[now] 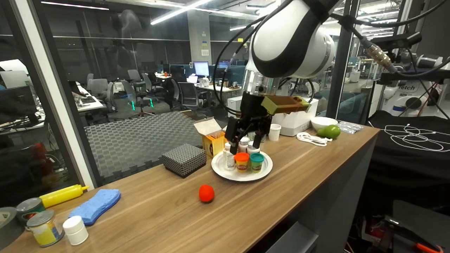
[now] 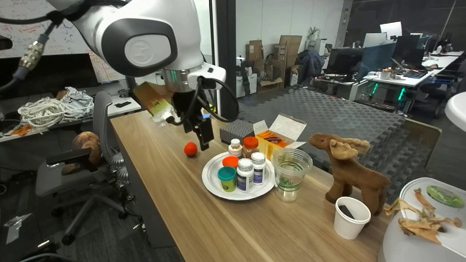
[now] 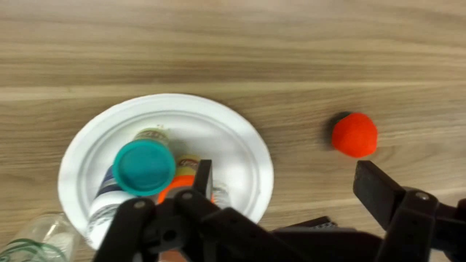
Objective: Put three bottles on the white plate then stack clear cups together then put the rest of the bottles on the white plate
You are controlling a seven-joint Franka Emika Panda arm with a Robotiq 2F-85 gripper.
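Observation:
The white plate [image 1: 218, 168] holds several upright bottles. In an exterior view these are two white-capped bottles with purple labels [image 2: 245, 178], a smaller white-capped bottle [image 2: 235, 148], a red-lidded jar [image 2: 250, 145], an orange-lidded tub [image 2: 230, 162] and a teal-lidded tub [image 2: 228, 180]. The clear cups [image 2: 289, 182] stand nested beside the plate rim and show partly in the wrist view [image 3: 40, 243]. My gripper [image 3: 285, 174] is open and empty. It hangs above the plate's edge, one finger over the plate, the other over the wood; it also shows in both exterior views [image 1: 245, 147] [image 2: 204, 140].
A red round object [image 1: 206, 193] lies near the plate. A dark patterned box [image 1: 184, 160] and an open yellow box [image 1: 212, 142] stand behind. Further off are a blue sponge [image 1: 95, 205], a white capped bottle [image 1: 75, 230], cans, a paper cup [image 2: 351, 218] and a toy moose [image 2: 349, 171].

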